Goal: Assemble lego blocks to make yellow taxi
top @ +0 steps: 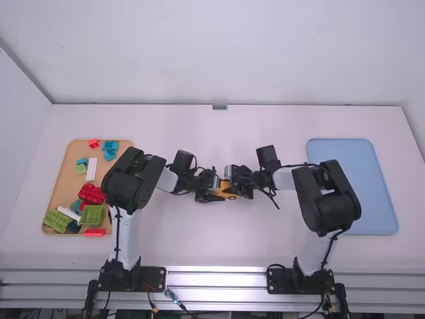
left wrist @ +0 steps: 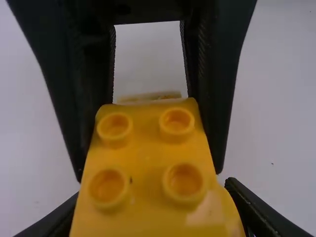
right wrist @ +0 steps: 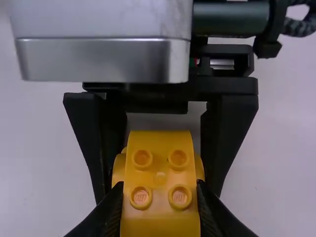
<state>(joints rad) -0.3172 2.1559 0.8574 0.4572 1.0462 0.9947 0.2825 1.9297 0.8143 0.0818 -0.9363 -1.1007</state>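
"Yellow studded plastic block (left wrist: 148, 148): who has it?"
"The left black two-finger gripper (top: 217, 190) pinches it at nine o'clock; the right black two-finger gripper (top: 233, 189), at three."
"Farther out?"
"Tan rectangular tray (top: 64, 176) of colourful plastic bricks (top: 91, 194), nine o'clock; blue rectangular tray (top: 373, 189), three."

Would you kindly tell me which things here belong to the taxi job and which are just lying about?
In the job:
yellow piece, held by both tools
left tool
right tool

Apparently just lying about:
red blocks, green blocks and white blocks on the wooden tray
blue tray
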